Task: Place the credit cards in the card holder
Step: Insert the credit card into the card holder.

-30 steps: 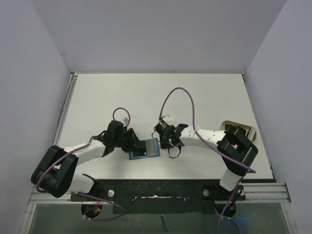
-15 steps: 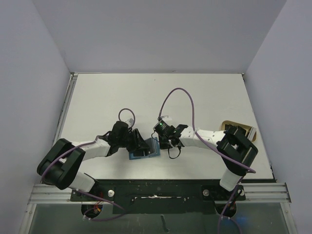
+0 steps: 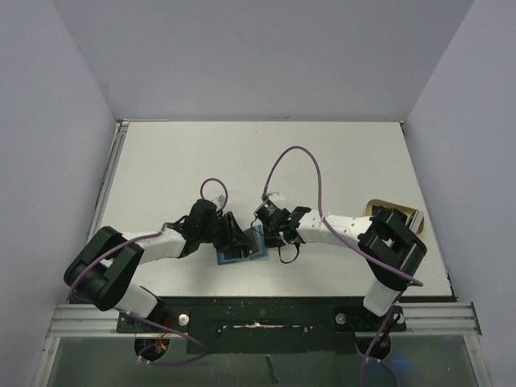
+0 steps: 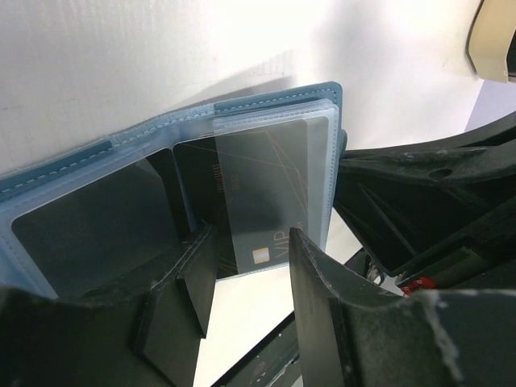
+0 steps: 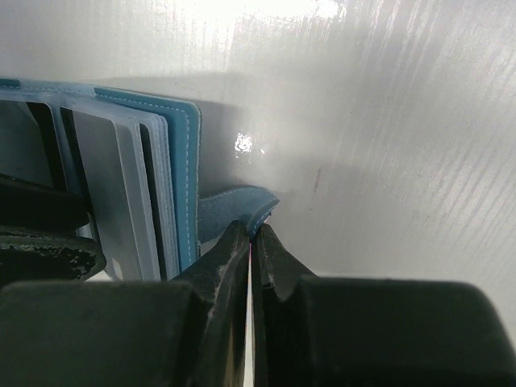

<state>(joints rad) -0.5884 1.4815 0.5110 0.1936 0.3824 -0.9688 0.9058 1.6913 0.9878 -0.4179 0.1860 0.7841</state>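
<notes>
The card holder (image 3: 242, 255) is found lying open on the counter (image 3: 322, 153), close to the near edge and about midway along it, between the two grippers. Its lighter blue inside is turned upward, and clear sleeves are seen in the left wrist view. A dark credit card (image 4: 250, 185) marked "VIP" is seen under one clear sleeve on the right half.

The snap tab (image 5: 238, 211) is found projecting from the holder's right edge. It is pinched between the fully closed fingers of the right gripper (image 5: 251, 230).

The left gripper (image 4: 252, 235) is positioned over the holder's near side with its fingers set partly apart. The card and the counter are visible through the gap, and nothing is seen clamped between them.

A tan object (image 3: 395, 211) is noted at the right edge of the counter, partly hidden by the right arm.
</notes>
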